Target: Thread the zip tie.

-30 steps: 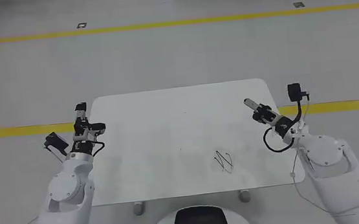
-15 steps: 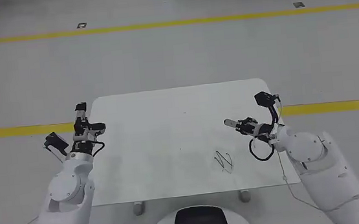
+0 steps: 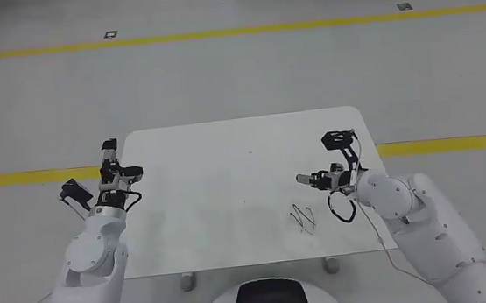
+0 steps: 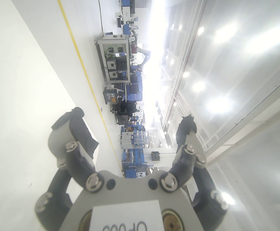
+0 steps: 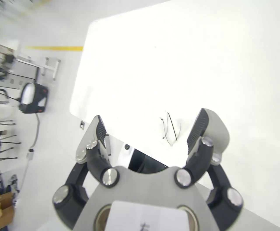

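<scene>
We've got the right gripper hanging over the table, jaws spread wide and nothing between them. Just below its line, the zip tie lies flat close to the table's near edge, nearer the near right corner than the near left. It reads as a small scribble of thin dark strands, and we cannot tell whether that is 1 tie or several. It sits between the fingertips and the near edge, near the gripper but clearly apart from it.

Over at the table's far left corner the left gripper is open too, pointing about level, away into the room, well apart from the zip tie.

How will it handle? We'd call it featherweight, springy and slick, a strap that bends easily and skates away if nudged sideways. Lying this flat, it gives little to pinch. Our pick is a spot where a strand seems to bow off the surface, or the thicker head end if we can find it. The ribbed pads should bite well there. Threading likely needs 2 holds, 1 by the head and 1 by the tail.
</scene>
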Robot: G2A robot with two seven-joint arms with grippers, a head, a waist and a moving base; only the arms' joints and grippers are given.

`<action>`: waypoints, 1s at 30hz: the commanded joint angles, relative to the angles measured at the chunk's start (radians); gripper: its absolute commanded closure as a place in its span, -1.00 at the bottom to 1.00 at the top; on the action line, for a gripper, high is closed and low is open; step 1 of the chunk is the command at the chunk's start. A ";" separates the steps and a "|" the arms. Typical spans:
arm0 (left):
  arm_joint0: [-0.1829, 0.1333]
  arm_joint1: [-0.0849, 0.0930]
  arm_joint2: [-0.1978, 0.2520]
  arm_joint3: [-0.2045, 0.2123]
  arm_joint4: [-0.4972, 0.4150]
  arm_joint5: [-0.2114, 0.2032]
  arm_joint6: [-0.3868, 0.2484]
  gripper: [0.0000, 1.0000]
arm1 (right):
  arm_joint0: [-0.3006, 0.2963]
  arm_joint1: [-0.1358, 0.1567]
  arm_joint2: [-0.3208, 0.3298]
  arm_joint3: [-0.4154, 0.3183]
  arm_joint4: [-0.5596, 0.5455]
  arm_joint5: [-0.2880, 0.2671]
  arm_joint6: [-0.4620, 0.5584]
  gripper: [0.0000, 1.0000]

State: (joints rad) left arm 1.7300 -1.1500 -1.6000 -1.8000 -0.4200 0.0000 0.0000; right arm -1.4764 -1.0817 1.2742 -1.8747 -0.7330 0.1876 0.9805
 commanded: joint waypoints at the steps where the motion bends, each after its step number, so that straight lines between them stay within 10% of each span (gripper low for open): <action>1: 0.000 0.000 0.000 0.000 0.000 0.000 0.000 -1.00 | 0.028 -0.002 -0.041 0.011 -0.051 0.023 0.047 -1.00; 20: 0.000 0.000 0.000 0.000 0.000 0.000 0.000 -1.00 | 0.079 -0.011 -0.125 0.069 -0.122 0.046 0.097 -1.00; 30: 0.000 0.000 0.000 0.000 0.000 0.000 0.000 -1.00 | 0.181 -0.050 -0.302 0.213 -0.205 0.099 0.106 -1.00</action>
State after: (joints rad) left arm 1.7300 -1.1500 -1.6000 -1.8000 -0.4200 0.0000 0.0000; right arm -1.3068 -1.1278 0.9858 -1.6752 -0.9336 0.2780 1.0803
